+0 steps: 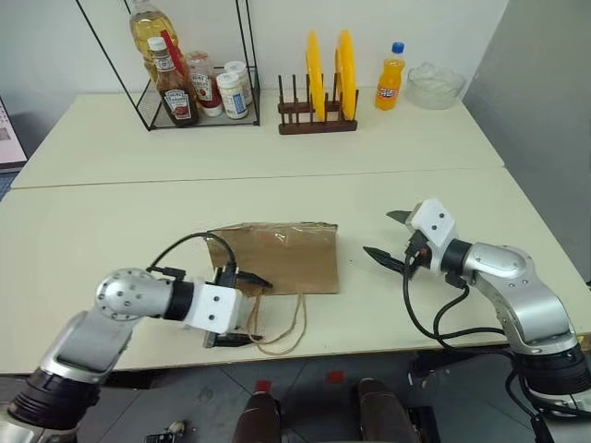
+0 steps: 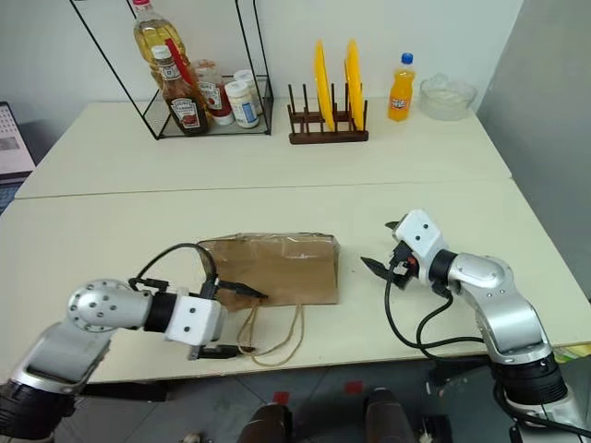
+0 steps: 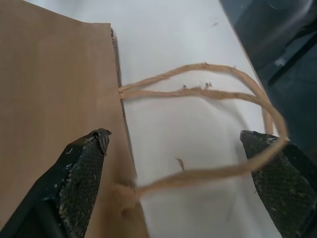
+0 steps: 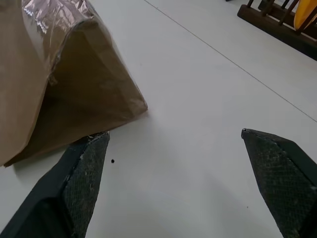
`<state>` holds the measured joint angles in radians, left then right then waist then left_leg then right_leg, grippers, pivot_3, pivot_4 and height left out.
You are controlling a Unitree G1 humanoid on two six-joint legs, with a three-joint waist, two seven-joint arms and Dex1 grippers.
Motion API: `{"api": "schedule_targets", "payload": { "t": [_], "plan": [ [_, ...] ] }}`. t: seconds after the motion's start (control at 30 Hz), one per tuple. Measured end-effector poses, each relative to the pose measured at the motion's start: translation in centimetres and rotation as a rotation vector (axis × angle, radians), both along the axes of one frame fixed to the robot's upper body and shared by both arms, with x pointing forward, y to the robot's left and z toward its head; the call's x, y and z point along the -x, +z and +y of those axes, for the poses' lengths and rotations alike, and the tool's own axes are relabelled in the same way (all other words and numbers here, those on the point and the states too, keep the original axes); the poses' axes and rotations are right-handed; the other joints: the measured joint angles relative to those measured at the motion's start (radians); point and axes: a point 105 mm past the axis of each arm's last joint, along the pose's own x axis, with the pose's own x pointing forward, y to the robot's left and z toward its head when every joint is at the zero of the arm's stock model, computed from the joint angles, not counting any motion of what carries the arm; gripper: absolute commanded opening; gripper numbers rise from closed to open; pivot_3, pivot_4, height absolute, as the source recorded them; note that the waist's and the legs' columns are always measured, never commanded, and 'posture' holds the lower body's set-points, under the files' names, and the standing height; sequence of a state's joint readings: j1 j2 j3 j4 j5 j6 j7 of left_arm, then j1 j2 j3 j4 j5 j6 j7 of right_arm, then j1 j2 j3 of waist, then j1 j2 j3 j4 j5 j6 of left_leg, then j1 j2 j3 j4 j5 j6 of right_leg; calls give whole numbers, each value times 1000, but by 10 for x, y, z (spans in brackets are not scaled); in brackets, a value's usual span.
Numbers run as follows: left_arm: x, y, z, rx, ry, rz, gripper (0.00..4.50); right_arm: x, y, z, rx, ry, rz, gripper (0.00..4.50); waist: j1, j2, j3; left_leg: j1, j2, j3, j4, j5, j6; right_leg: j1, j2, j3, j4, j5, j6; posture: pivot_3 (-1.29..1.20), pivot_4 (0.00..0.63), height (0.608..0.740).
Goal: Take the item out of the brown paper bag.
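While the brown paper bag (image 1: 282, 257) lies flat near the front edge of the bench (image 1: 111, 221), other things stand well apart at the back: a black wire rack (image 1: 199, 69) holding an oil bottle (image 1: 148, 32), a ketchup bottle (image 1: 174, 85) and small jars, a wooden plate rack (image 1: 317, 115) with two yellow plates (image 1: 331, 63), an orange soda bottle (image 1: 390, 78) with a blue cap, and a clear glass bowl (image 1: 436, 85). Nothing stands between either arm and the bag.

The bag is plain creased kraft paper, with a strip of clear tape catching the light on its upper face. Its tan cord handles (image 3: 198, 89) loop out over the bench toward the front edge. Whatever it holds is hidden inside; the cola bottle cannot be seen.

The left tool (image 1: 238, 306) hangs at the bag's handle end, its black fingers spread wide and gripping nothing, one over the paper, the other out by the loop of cord. The right tool (image 1: 390, 238) hovers just beside the bag's other end, its fingers likewise wide apart and empty, not touching the paper.
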<state>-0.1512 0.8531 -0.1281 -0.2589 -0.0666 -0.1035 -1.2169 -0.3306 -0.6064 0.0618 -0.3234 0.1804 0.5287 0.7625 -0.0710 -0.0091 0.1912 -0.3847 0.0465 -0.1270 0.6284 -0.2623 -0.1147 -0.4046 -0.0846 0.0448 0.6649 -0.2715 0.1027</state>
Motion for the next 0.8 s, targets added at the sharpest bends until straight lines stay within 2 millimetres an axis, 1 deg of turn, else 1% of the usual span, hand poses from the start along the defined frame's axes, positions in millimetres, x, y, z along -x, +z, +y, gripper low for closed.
{"api": "schedule_targets", "payload": {
  "t": [0.07,0.1,0.17,0.23,0.3,0.37,0.43,0.47,0.6,0.67,0.8],
  "plan": [
    [-4,-3,-4,36,33,5,3871,1,2,-2,11,5,-8,4500,1,0,0,0,0,0,0,0,0,0,0,0,0,0,0,0,150,740],
    [-8,-3,-4,57,66,21,3570,1,2,-2,14,14,-13,4500,1,0,0,0,0,0,0,0,0,0,0,0,0,0,0,0,150,740],
    [-14,1,-7,141,144,84,2927,4,4,-1,24,44,-26,4500,2,0,0,0,0,0,0,0,0,0,0,0,0,0,0,0,150,740],
    [-18,8,-9,241,217,174,2308,12,4,2,28,102,-37,4500,4,0,0,0,0,-1,0,0,0,0,0,0,0,0,0,0,150,740],
    [-19,14,-9,293,260,247,1606,25,-2,7,41,184,-35,4500,6,0,0,0,0,-1,0,0,0,0,0,-1,0,0,0,0,150,740],
    [-21,20,-11,341,292,307,945,36,-12,12,73,271,-32,4500,6,0,0,0,0,-1,0,0,0,1,0,-1,0,0,0,0,150,740],
    [-26,28,-12,400,326,353,285,44,-22,17,127,363,-71,4500,6,-1,0,1,0,-1,1,0,0,1,0,0,0,0,0,0,150,740],
    [-28,32,-12,419,340,370,37,45,-25,19,160,403,-112,4500,5,0,0,1,0,0,1,0,0,1,0,0,0,0,0,0,150,740],
    [-32,40,-8,497,411,443,37,49,-41,23,293,566,-315,4500,4,0,0,2,0,0,1,0,0,2,0,0,0,0,0,0,150,740],
    [-35,44,-9,541,443,484,37,49,-45,27,352,658,-435,4500,4,-1,0,2,0,0,1,0,0,2,0,0,0,0,0,0,150,740],
    [-38,48,-9,600,501,552,37,52,-53,39,402,812,-658,4500,2,-1,0,3,0,0,1,1,-2,2,0,0,0,0,0,0,150,740]
  ]
}}
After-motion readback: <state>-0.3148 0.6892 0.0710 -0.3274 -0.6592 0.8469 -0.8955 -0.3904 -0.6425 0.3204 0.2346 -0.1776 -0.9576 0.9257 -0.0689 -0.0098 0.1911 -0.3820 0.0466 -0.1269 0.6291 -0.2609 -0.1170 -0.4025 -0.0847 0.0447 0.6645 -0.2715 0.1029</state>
